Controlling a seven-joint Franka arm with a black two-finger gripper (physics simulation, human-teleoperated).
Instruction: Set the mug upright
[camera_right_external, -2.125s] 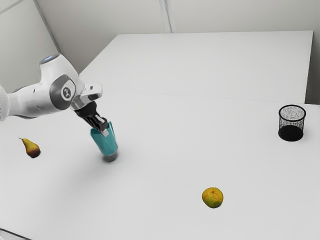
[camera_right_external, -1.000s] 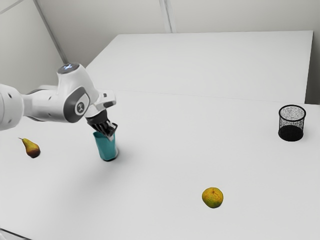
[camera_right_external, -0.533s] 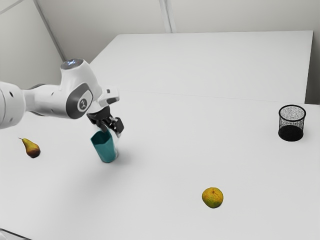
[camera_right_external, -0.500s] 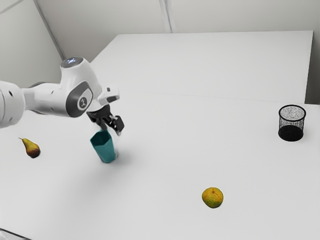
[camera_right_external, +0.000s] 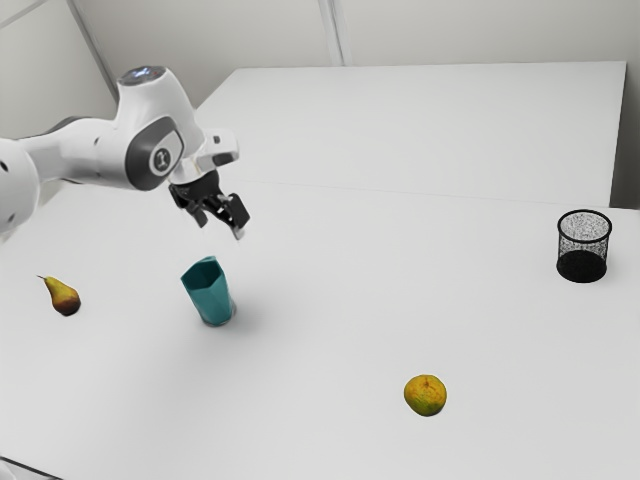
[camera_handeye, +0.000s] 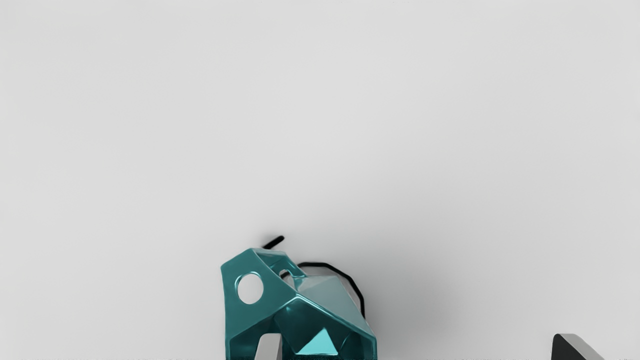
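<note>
Raised since the earlier frame, the gripper has drawn up off the teal mug and hangs above it in the left part of the exterior view, apart from it. Its jaws stand wide, holding nothing; in the wrist view one finger overlaps the mug's mouth. The mug rests on the table, left of the exterior view's centre, mouth up, its body slanting slightly toward the upper left. A pear lies at far left, a yellow-green fruit at lower right of centre, and a black mesh cup stands at the right.
</note>
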